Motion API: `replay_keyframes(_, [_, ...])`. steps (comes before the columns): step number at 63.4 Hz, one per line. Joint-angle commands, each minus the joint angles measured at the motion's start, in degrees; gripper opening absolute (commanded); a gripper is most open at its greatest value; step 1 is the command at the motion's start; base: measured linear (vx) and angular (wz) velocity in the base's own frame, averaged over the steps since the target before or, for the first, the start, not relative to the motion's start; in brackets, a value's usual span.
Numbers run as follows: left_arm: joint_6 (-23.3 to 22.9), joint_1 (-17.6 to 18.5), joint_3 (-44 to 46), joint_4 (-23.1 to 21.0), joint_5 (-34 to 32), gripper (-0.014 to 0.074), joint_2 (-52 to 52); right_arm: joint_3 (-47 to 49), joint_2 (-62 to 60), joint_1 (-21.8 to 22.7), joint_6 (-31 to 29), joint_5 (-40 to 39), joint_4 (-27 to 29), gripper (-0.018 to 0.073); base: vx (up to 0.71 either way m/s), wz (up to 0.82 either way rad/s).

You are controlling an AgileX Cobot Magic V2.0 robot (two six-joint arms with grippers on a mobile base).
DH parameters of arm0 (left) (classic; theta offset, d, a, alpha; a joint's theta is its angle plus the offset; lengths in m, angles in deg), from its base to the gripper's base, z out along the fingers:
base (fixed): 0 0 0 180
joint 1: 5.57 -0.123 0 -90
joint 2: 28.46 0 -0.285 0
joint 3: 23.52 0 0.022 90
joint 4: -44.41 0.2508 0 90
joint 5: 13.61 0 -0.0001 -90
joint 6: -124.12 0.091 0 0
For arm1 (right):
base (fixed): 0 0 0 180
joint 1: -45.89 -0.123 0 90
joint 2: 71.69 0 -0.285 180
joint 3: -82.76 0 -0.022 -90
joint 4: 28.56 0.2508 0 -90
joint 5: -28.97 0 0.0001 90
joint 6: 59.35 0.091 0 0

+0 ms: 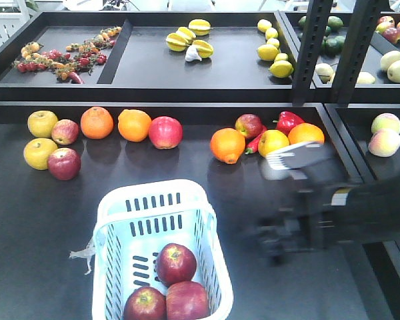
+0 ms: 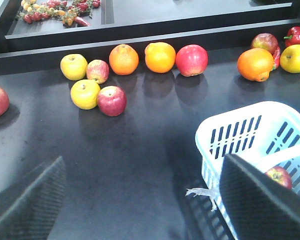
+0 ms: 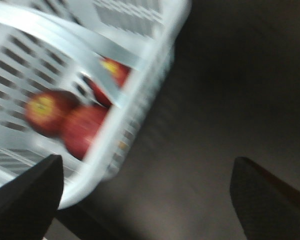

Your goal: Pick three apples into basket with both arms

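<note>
I see the three apples [image 1: 168, 290] lying together inside the basket [image 1: 120, 207], which sits at six o'clock on the dark table [image 1: 40, 220]; one apple lies toward twelve, two side by side toward six. My right arm [image 1: 333, 207] is a blur at three o'clock of the basket; the right gripper [image 3: 145, 200] is spread wide with nothing in it, beside the basket's rim. The left gripper [image 2: 140, 200] is likewise spread and empty, the basket at its three o'clock. Oranges [image 1: 115, 124] line the back edge at eleven o'clock.
</note>
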Motion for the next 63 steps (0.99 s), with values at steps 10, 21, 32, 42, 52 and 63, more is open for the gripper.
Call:
replay_keyframes(10, [-0.5, 0.2, 1.4, 1.1, -3.1, 0.0589, -0.3, 1.7, -12.0, 9.6, 13.0, 8.7, -18.6, 0.0619, 0.00, 0.00])
replay_keyframes(21, [-0.5, 0.2, 1.4, 1.1, -3.1, 0.0589, -0.3, 1.5, -20.5, 12.2, 15.7, 13.6, -23.3, 0.0606, 0.00, 0.00])
replay_keyframes(32, [-0.5, 0.2, 1.4, 1.1, -3.1, 0.0589, -0.3, 1.5, -26.6, 12.1, 18.7, 15.4, -26.1, 0.0594, 0.00, 0.00])
replay_keyframes(42, [-0.5, 0.2, 1.4, 1.1, -3.1, 0.0589, -0.3, 1.5, -30.6, 12.1, 21.0, 16.2, -28.9, 0.0594, 0.00, 0.00])
replay_keyframes(52, [-0.5, 0.2, 1.4, 1.1, -3.1, 0.0589, -0.3, 1.5, -31.8, 12.1, 21.9, 15.8, -29.9, 0.0594, 0.00, 0.00])
replay_keyframes(63, [-0.5, 0.2, 1.4, 1.1, -3.1, 0.0589, -0.3, 1.5, -31.8, 12.1, 21.9, 15.8, -29.9, 0.0594, 0.00, 0.00])
